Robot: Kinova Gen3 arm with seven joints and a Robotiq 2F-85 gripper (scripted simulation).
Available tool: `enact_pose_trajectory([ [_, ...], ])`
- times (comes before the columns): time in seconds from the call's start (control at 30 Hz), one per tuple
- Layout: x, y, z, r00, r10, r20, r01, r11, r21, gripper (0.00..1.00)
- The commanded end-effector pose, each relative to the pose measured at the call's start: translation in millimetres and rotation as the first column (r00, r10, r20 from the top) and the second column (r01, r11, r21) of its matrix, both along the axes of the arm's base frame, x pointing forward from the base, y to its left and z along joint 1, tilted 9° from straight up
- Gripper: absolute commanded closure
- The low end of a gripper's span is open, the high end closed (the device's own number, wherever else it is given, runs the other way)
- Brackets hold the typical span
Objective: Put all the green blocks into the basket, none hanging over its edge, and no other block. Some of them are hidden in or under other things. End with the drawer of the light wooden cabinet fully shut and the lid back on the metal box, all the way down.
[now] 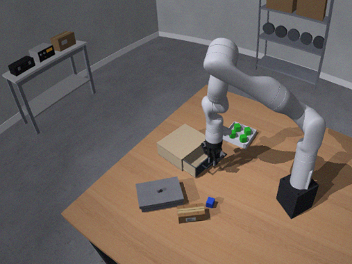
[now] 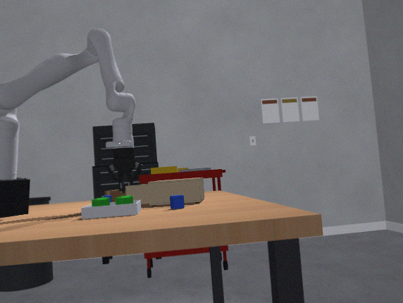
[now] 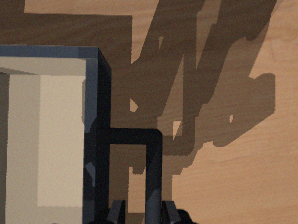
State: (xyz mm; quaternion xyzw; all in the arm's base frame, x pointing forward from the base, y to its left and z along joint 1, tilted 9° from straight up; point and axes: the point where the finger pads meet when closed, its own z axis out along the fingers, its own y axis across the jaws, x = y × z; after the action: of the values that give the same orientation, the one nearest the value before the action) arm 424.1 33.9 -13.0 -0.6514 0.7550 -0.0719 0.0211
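1. My gripper is partly open, its fingers astride the dark handle, with a gap visible on one side.
2. The cabinet drawer stands open.
3. Four green blocks sit inside the white basket.
4. The lid rests on the metal box; from here, it's probably seated.

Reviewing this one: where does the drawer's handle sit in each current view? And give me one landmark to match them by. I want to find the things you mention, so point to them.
Top: handle [image 1: 222,156], just right of centre, below the basket, partly behind the gripper.
Exterior: not distinguishable.
Wrist: handle [image 3: 153,172], lower centre, running down between the fingertips.
Landmark: the cabinet with its drawer [image 1: 193,170] [image 2: 137,195] [image 3: 91,95], though exterior shows it only partly.
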Motion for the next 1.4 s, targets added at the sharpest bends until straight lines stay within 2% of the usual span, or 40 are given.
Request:
enact_pose_trajectory([
  [0.0,0.9,0.1,0.6,1.0,0.0,0.001,0.0,1.0,0.001,0.7],
  [0.3,5.5,-0.6,1.3,1.0,0.0,0.001,0.0,1.0,0.001,0.7],
  [0.7,22.4,-3.0,3.6,1.0,0.0,0.001,0.0,1.0,0.001,0.7],
  [1.2,57.9,-8.1,8.6,1.0,0.0,0.001,0.0,1.0,0.001,0.7],
  [1.37,63.8,-9.0,9.4,1.0,0.0,0.001,0.0,1.0,0.001,0.7],
])
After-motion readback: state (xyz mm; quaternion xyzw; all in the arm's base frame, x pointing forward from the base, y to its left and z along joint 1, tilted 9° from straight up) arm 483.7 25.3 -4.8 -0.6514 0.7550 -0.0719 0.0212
